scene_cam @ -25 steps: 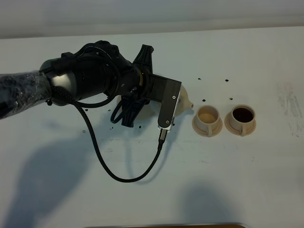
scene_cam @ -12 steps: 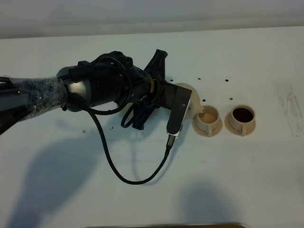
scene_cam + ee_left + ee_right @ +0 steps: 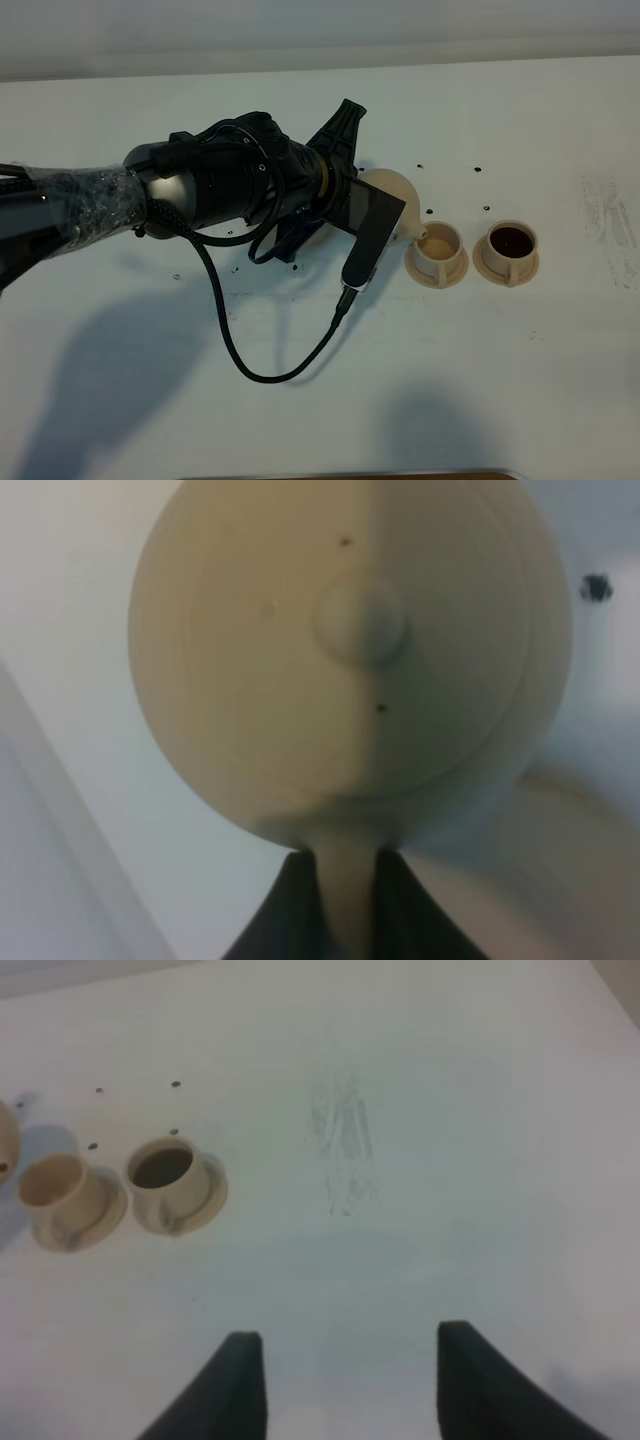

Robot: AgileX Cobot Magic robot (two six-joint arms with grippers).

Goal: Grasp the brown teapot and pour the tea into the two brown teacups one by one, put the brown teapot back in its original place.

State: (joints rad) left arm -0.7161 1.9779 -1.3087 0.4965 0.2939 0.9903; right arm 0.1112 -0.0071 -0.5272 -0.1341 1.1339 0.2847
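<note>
As seen from high up, squat pale beige ceramic teapot [image 3: 386, 186] with spout at the rim of the empty beige cylindrical cup [image 3: 437, 250], tea-filled matching cup [image 3: 511, 248] just beside, in the left wrist view, left gripper [image 3: 338, 885] clamped on the teapot's loop handle, in the right wrist view, right gripper [image 3: 345, 1375] with jaws apart, holding nothing, over the white table [image 3: 430, 1190].

Three cameras, one table

You look down on the white table [image 3: 560, 380] from high up. Your left wrist view sits very close above the teapot [image 3: 250, 680]. Your right wrist view looks from farther off and shares the pale teacup [image 3: 55, 1185] and the dark teacup [image 3: 165, 1172] with the high view.
</note>
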